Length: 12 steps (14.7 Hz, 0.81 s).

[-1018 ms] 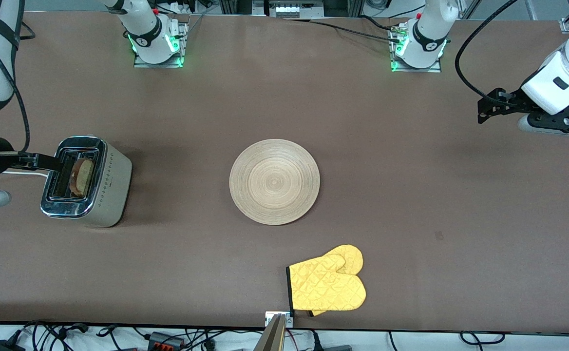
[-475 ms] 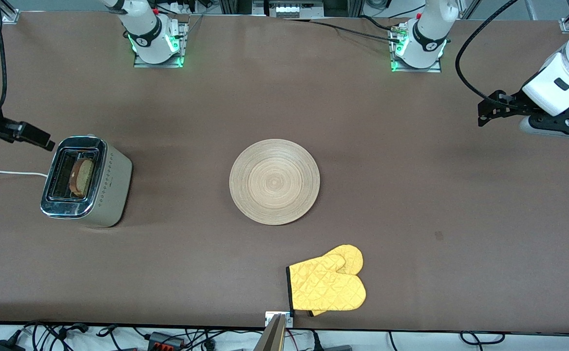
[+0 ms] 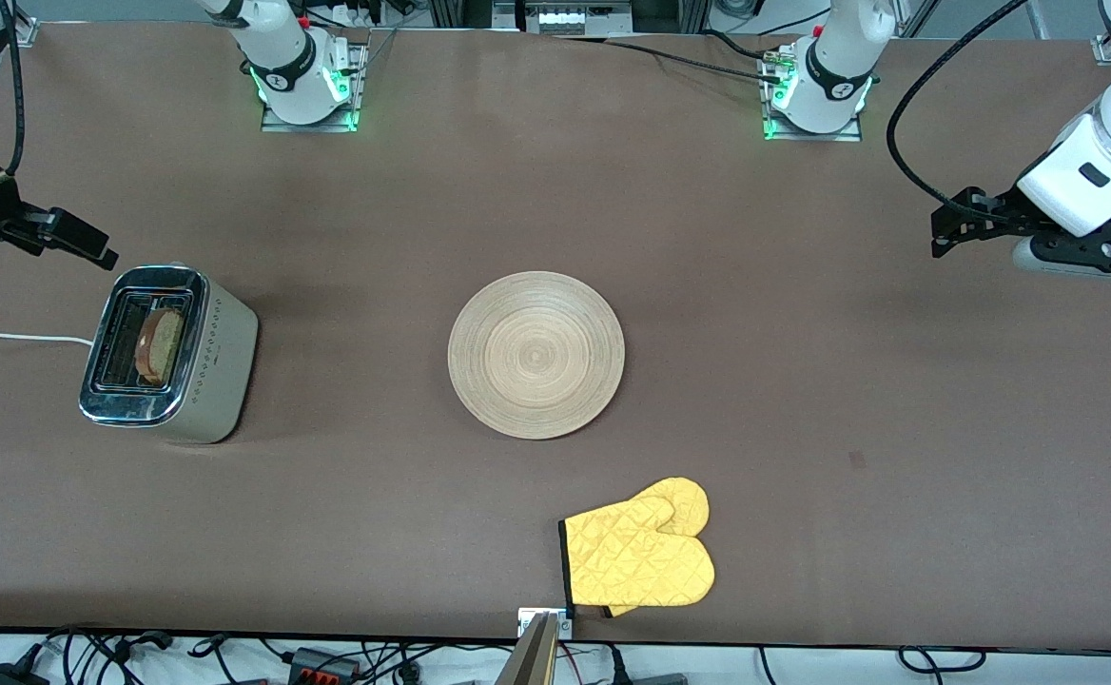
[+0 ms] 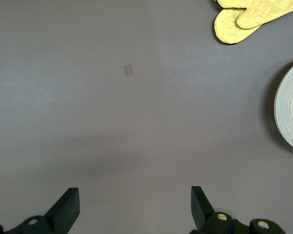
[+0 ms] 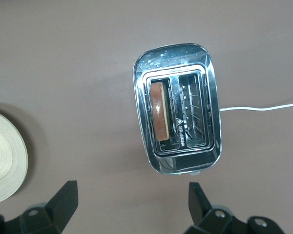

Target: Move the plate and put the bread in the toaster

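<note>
Bread [image 3: 160, 345] sits upright in the toaster [image 3: 167, 355] at middle left of the frame. Plate [image 3: 536, 354] rests bare at centre. Right gripper [image 5: 132, 207] hangs spread wide, upper left; left gripper [image 4: 135, 209] waits splayed, gripping nothing, upper right.

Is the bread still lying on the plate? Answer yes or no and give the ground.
No: the plate is bare, and the bread stands in one slot of the toaster.
</note>
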Tool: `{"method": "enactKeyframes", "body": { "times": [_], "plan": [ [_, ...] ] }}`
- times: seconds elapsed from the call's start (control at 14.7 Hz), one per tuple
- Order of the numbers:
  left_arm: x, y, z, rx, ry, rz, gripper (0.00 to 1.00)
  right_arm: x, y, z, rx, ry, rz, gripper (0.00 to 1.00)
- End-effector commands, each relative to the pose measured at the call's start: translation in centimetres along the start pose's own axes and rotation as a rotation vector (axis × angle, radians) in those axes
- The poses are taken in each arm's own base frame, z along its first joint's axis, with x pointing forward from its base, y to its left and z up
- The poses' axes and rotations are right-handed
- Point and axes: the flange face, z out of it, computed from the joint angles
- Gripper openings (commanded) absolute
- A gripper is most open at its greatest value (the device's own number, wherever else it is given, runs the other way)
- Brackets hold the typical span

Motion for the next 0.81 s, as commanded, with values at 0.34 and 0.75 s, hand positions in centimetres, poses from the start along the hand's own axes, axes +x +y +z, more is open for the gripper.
{"method": "enactKeyframes", "body": {
  "times": [0.34,0.75],
  "plan": [
    [0.3,0.0,-0.5,0.016,0.008,-0.006,1.00,0.5,-0.3,-1.1,-0.010,0.011,0.011,1.00],
    [0.3,0.0,-0.5,0.016,0.008,-0.006,1.00,1.2,0.1,-0.3,-0.011,-0.008,0.021,1.00]
  ]
}}
